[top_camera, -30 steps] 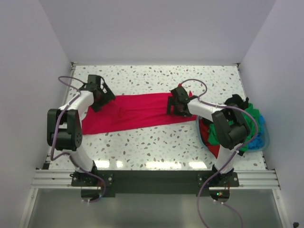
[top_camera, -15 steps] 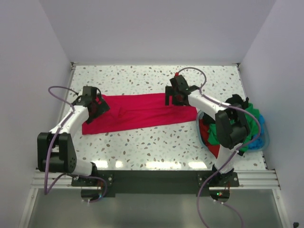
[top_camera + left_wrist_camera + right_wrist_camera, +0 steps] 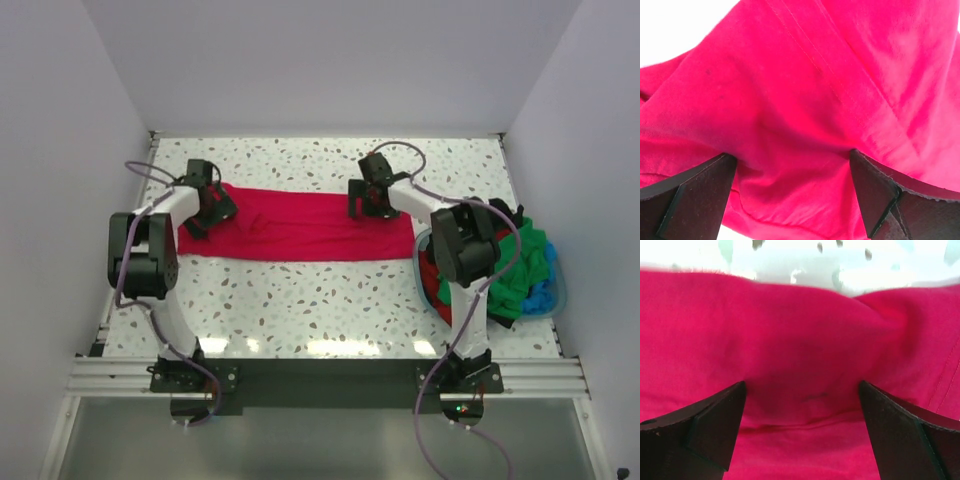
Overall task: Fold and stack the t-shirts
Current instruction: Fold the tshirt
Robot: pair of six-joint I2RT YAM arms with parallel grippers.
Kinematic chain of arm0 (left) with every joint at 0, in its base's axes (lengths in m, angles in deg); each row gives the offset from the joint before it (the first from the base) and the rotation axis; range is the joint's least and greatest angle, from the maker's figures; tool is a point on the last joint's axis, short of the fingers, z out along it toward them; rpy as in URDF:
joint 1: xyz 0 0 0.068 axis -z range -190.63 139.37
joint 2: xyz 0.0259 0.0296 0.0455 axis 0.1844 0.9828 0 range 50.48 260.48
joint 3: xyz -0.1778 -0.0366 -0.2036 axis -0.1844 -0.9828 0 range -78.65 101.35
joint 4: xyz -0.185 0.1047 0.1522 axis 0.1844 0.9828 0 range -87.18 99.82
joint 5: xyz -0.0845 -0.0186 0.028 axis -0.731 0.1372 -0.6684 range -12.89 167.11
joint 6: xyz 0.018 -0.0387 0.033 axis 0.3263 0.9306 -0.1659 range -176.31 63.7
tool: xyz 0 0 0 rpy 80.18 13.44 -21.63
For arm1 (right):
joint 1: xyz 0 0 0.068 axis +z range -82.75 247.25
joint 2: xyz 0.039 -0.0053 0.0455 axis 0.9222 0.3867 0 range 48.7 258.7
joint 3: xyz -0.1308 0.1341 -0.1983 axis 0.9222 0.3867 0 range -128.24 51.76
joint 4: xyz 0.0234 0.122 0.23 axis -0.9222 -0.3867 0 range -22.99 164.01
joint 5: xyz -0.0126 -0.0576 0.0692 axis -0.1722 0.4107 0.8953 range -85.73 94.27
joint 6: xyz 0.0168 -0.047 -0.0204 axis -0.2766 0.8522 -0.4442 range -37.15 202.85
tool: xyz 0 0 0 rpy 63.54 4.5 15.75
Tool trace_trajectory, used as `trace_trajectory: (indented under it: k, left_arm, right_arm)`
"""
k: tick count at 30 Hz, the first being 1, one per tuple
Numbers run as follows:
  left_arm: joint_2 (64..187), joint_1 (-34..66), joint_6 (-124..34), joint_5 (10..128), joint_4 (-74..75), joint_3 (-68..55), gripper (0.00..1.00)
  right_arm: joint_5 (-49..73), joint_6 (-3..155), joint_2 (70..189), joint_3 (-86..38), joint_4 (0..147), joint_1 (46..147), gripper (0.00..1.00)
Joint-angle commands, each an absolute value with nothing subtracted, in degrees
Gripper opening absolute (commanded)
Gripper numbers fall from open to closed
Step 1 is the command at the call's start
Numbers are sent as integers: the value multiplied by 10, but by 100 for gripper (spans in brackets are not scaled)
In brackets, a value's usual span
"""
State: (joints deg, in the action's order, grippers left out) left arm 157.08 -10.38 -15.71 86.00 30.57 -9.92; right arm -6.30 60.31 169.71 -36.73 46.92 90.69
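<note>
T-shirts [image 3: 520, 262] not yet folded lie heaped in one light blue basket [image 3: 556, 288] at the near right of the desk [image 3: 320, 300], with green, red and black cloth showing, too tangled to count. One crimson t-shirt [image 3: 300, 222] is spread flat as a long band, left to right across the desk's far half, likely so it can be folded cleanly. At its two ends the left fingers [image 3: 690, 200] and right fingers [image 3: 700, 430] stand released and wide, each pair astride a ridge of cloth, probably set to pinch it.

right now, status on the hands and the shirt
Both open: left hand, right hand, over red shirt. Shirt lies in a long strip on table. Nothing in the way.
</note>
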Motion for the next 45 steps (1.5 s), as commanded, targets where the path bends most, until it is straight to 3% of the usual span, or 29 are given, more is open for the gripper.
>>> trace_trajectory:
  k: [1, 3, 6, 7, 10, 15, 18, 26, 31, 37, 45]
  left_arm:
    - [1687, -94, -168, 786, 239, -2, 100]
    - [1765, -74, -184, 778, 252, 73, 100]
    - [1915, -44, -201, 743, 337, 301, 100]
    - [1957, -34, -199, 733, 362, 434, 100]
    - [2077, -4, -171, 668, 373, 598, 100]
    - [2096, 31, -69, 619, 196, 547, 100]
    - [2132, 55, -52, 625, 193, 603, 100]
    - [2123, 71, 6, 730, 172, 545, 100]
    - [2104, 71, 28, 819, 236, 567, 100]
    - [1998, 71, 4, 873, 260, 551, 100]
    - [1783, 75, -98, 738, 265, 487, 100]
  right_arm:
    - [7, 573, 1646, -275, 482, 916, 99]
    - [41, 547, 1610, -223, 516, 935, 99]
    - [60, 519, 1558, -157, 524, 997, 99]
    - [68, 510, 1547, -130, 527, 1017, 99]
    - [70, 442, 1520, -80, 546, 1089, 99]
    - [48, 334, 1490, -41, 583, 1199, 99]
    - [55, 336, 1492, -49, 578, 1236, 99]
    - [29, 339, 1413, -51, 519, 1269, 99]
    - [42, 333, 1333, -27, 520, 1275, 99]
    - [-14, 312, 1232, -11, 470, 1275, 99]
    - [-74, 345, 1176, 2, 368, 1271, 99]
